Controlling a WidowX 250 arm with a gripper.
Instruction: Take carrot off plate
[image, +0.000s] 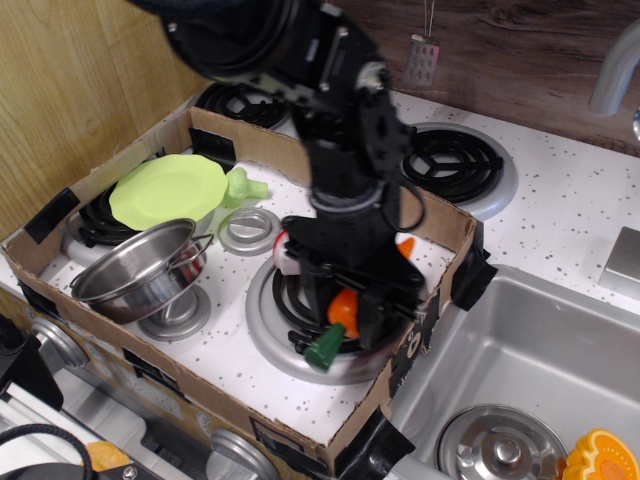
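While held, carrot (338, 325) over burner (300, 350), plate (168, 188) apart

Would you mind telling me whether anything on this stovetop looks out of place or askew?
The steel bowl sits tilted beside the lime-green plate, its rim slanting. The carrot hangs tilted in the gripper over the front burner, green end down.
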